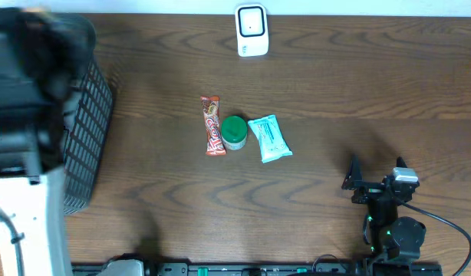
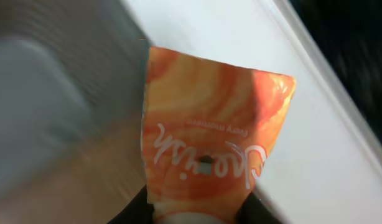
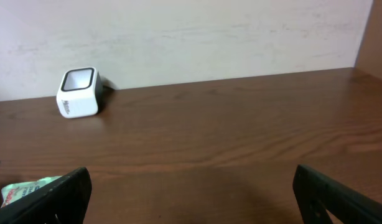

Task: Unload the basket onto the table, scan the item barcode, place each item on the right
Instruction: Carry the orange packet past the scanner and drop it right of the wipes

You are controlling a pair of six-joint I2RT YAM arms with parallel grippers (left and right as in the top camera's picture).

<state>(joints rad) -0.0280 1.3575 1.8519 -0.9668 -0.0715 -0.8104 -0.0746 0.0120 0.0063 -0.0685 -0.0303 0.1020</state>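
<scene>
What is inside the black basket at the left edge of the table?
Of the basket only the black mesh wall shows. The blurred left arm covers its opening from above, so what it holds cannot be seen.

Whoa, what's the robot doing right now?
The robot's left hand is shut on an orange packet, over on the side of the black basket. The right hand is open and holds nothing. The white scanner stands at the far edge of the table. A candy bar, a green-lidded tub and a teal pack lie in the middle.
</scene>
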